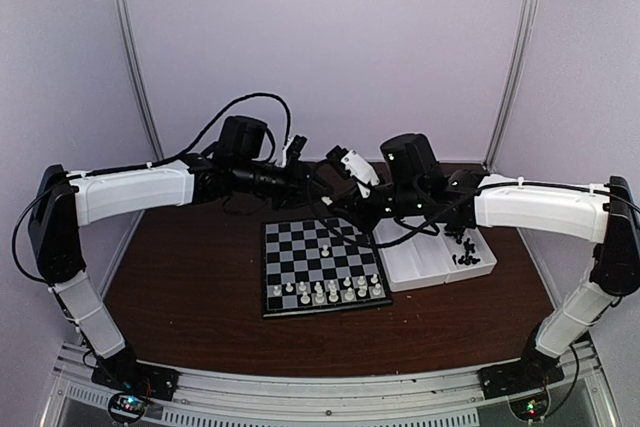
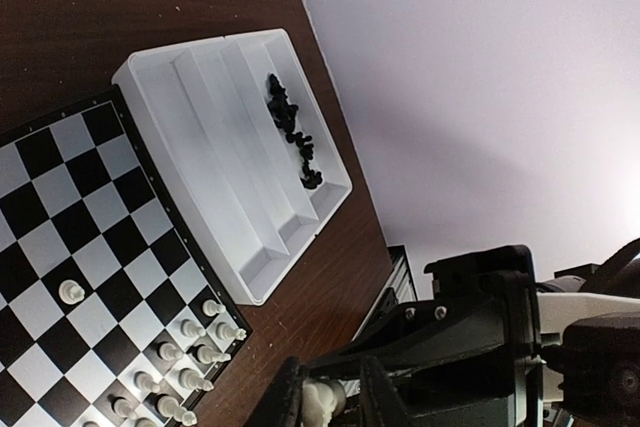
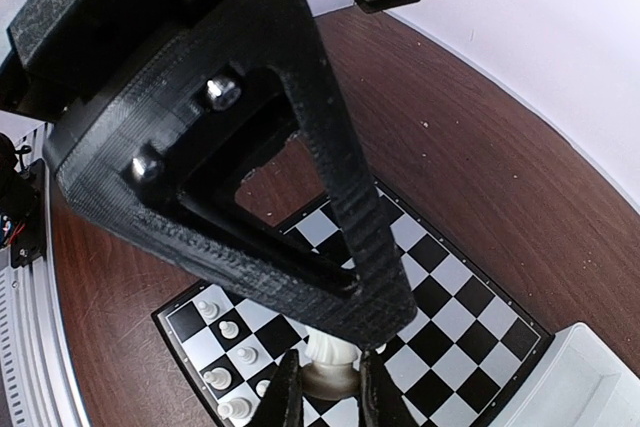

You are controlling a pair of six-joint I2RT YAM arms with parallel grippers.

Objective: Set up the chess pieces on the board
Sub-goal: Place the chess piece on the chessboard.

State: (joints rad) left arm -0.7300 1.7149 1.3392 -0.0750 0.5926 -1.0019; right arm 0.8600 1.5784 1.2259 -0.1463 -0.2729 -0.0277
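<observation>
Both grippers meet above the far side of the board [image 1: 290, 247]. My right gripper [image 3: 330, 399] is shut on the round base of a white chess piece [image 3: 331, 367]. My left gripper [image 2: 330, 399] has its jaws close around the top of that same white piece [image 2: 322, 402]. One pad touches the piece, and a narrow dark gap shows at the other. In the top view the piece shows as a small white shape between the left gripper [image 1: 322, 205] and right gripper [image 1: 340, 219]. Two rows of white pieces [image 1: 330, 292] stand at the board's near edge. A lone white pawn [image 1: 323, 244] stands mid-board.
A white tray [image 1: 430, 269] with long compartments lies right of the board. Several black pieces [image 1: 465, 247] are heaped in its far right compartment [image 2: 290, 132]. The brown table ends at a metal rail by the arm bases, and pale walls close the back and sides.
</observation>
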